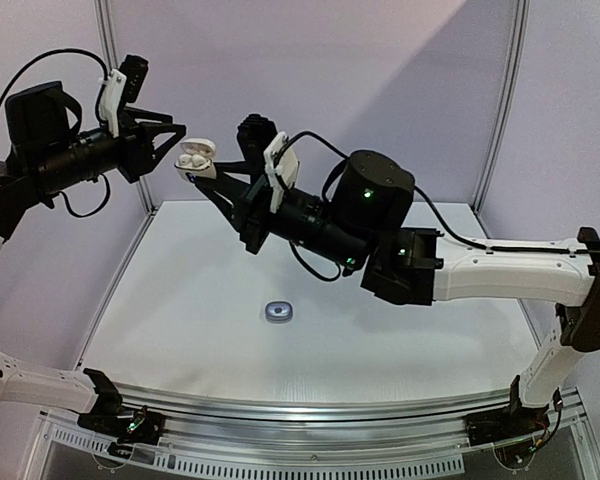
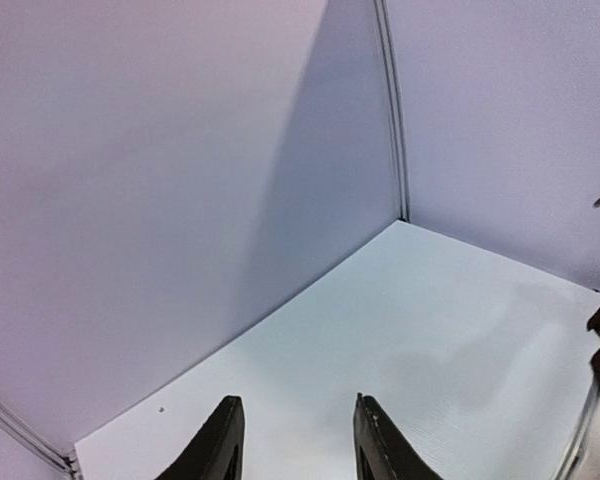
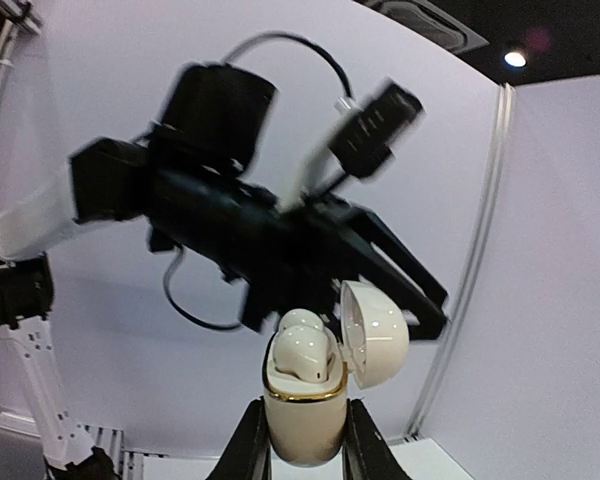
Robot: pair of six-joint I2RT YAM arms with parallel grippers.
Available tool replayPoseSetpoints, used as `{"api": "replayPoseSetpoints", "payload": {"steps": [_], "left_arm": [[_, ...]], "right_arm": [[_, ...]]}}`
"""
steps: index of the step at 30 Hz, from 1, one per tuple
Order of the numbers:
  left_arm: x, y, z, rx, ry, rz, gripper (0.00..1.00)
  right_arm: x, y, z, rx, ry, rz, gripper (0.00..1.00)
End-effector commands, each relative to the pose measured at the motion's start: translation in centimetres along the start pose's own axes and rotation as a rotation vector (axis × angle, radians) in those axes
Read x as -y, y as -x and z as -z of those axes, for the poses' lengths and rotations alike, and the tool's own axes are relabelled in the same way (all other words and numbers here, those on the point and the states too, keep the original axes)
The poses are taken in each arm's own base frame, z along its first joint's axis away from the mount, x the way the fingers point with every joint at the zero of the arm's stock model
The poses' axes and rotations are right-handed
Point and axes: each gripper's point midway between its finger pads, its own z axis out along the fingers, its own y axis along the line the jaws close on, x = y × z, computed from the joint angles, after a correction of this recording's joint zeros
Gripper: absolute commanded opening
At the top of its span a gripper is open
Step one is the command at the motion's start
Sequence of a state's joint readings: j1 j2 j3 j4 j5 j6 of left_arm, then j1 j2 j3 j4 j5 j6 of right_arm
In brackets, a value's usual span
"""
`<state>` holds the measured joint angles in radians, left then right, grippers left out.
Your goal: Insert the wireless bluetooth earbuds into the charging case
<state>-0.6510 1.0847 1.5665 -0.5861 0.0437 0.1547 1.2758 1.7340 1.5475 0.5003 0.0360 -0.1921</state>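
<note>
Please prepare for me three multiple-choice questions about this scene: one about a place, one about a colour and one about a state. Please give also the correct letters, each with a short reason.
1. Where is the white charging case relative to the table?
A. Lying on it.
B. Held above it between the right jaws.
C. Held above it between the left jaws.

2. What colour is the small rounded object lying on the table?
A. Red.
B. Yellow.
C. Grey.

3. In what state is the lid of the white charging case?
A. Open.
B. Shut.
C. Taken off and lying on the table.

Answers:
1 B: the right wrist view shows the case clamped between its own jaws, and the top view shows it high above the table.
2 C: the top view shows it grey.
3 A: the lid is swung aside, and the white earbuds show inside.
</note>
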Motion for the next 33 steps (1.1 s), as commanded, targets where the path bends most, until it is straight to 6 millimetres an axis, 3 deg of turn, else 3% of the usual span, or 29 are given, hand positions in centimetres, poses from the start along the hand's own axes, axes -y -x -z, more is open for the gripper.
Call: {"api": "replayPoseSetpoints", "payload": {"steps": [1,9,20,24,33], "left_arm": [[2.6,-2.8,-1.5,-0.091,-0.193,0.126,0.4],[6.9,0.5,-0.4,0.037,-0.479,0.13,0.4],[8.3,1.4,1.0,0.079,-0.547,0.1,0.35],[8.9,1.7,1.7,0.103,-0.56,0.055,0.34],[8.3,1.8,2.4,0.117,-0.493,-0.002,0.35]], "right_arm": [[-2.5,3.9,1.1,0.071,0.189,-0.019,0.0],[-4.3,2.5,-0.1,0.019,0.281,-0.061,0.0],[-3.4,1.1,-0.7,-0.034,0.228,-0.095,0.0],[-2.0,0.3,-1.1,-0.062,0.17,-0.121,0.0],[-0.5,-0.2,-1.1,-0.077,0.124,-0.168,0.0]]}}
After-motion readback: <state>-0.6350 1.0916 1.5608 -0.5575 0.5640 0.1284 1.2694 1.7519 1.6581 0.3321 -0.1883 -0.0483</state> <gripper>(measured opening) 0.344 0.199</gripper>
